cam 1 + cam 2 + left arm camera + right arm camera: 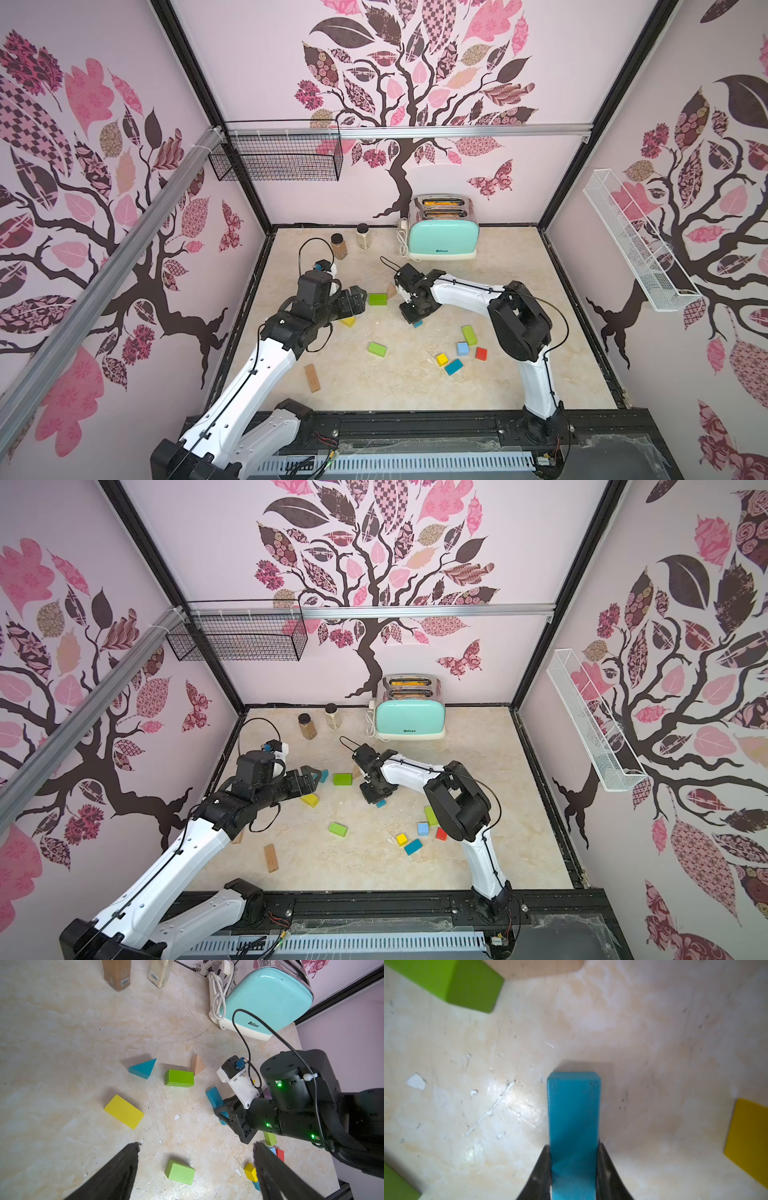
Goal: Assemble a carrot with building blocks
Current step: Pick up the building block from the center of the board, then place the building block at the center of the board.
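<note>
My right gripper is shut on a teal bar, both jaws pressed against its long sides just above the table; in a top view only the bar's tip peeks out beneath it. My left gripper hangs open and holds nothing, above a light green block. Nearby lie a yellow block, a teal wedge, a green block and a tan wedge. Right of centre sit a green bar, light blue cube, red cube, yellow cube and teal block.
A tan bar lies at the front left. A mint toaster with its coiled cord stands at the back, two spice jars to its left. A black wire basket and a white rack hang on the walls.
</note>
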### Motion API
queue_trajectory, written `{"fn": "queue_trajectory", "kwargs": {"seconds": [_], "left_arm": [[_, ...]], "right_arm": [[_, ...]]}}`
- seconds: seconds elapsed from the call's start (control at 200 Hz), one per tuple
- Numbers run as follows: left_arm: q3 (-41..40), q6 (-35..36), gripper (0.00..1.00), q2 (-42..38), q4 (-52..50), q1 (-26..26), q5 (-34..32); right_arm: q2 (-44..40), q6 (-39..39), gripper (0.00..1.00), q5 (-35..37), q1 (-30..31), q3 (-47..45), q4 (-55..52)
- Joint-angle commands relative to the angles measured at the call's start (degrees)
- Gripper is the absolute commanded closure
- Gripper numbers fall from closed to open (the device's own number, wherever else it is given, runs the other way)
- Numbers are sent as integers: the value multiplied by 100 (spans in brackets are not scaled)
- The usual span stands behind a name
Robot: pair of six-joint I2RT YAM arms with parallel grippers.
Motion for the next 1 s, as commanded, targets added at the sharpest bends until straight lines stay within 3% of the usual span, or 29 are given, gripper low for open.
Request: {"fn": "queue_trajectory", "kwargs": {"seconds": [0.0, 0.17, 0.295, 0.385, 0.675, 0.995], "left_arm": [[107, -14, 10, 85, 225, 2, 132], [290, 92, 12, 327, 331, 0, 384], [406, 231, 12, 449, 432, -17, 568], [484, 288, 12, 552, 474, -25, 723], [591, 410, 14, 828, 656, -168, 1033], [786, 676, 14, 1054, 748, -586, 1191]], "right_arm": [[-446, 193, 92, 251, 44, -87, -268], [-1221, 840, 99, 428, 27, -119, -836], [-1589, 1777, 100, 301, -205, -328, -1187], [-1858, 2390, 100, -295, -516, -761, -961], [-2417, 3982, 100, -617, -849, -1657, -329], [-2352, 5587, 100, -333, -1126, -1881, -32]]}}
